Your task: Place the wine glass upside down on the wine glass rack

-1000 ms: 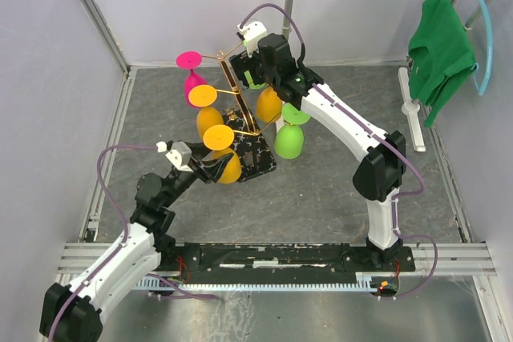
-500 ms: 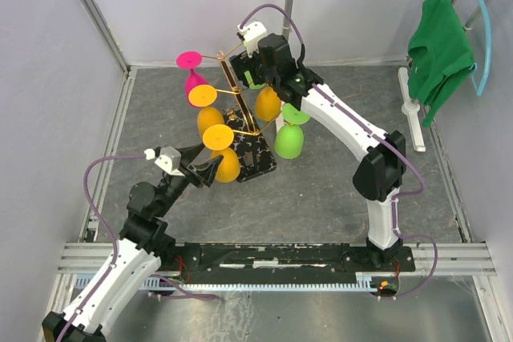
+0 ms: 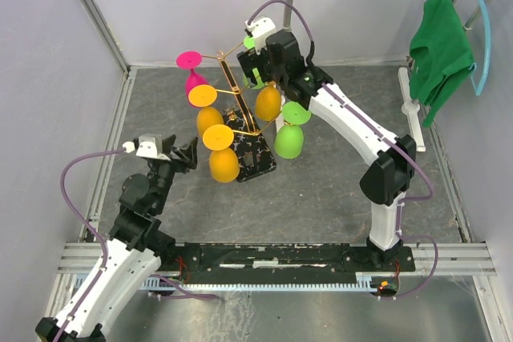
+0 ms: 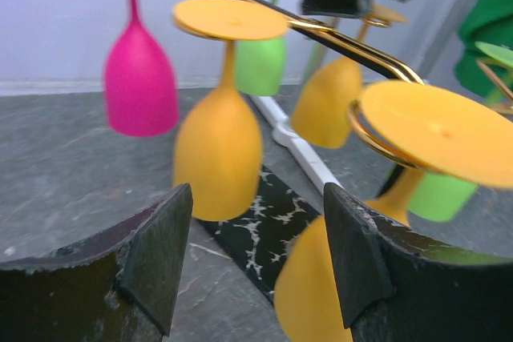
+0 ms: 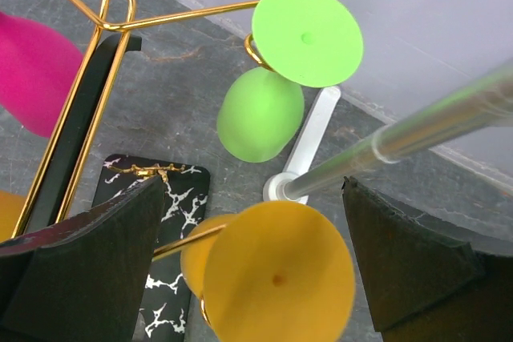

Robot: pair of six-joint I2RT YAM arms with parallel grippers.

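The gold wine glass rack (image 3: 234, 90) stands on its black marbled base (image 3: 258, 156). Several wine glasses hang upside down on it: a pink one (image 3: 190, 70), orange ones (image 3: 224, 164) and green ones (image 3: 289, 138). My left gripper (image 3: 186, 154) is open and empty, a little left of the lowest orange glass (image 4: 337, 294). My right gripper (image 3: 255, 62) is open and empty above the rack top; beneath it are an orange glass foot (image 5: 276, 274) and a hanging green glass (image 5: 260, 114).
A white pole stand (image 3: 413, 110) at the back right carries a green cloth (image 3: 439, 42) on a blue hanger. Its white foot (image 5: 309, 146) lies just behind the rack. Grey walls and a metal frame rail (image 3: 108, 150) border the table.
My left gripper has let go of the lowest orange glass and drawn back to the left, open. My right gripper has pulled back to the right, uncovering the green glass foot on the rack.
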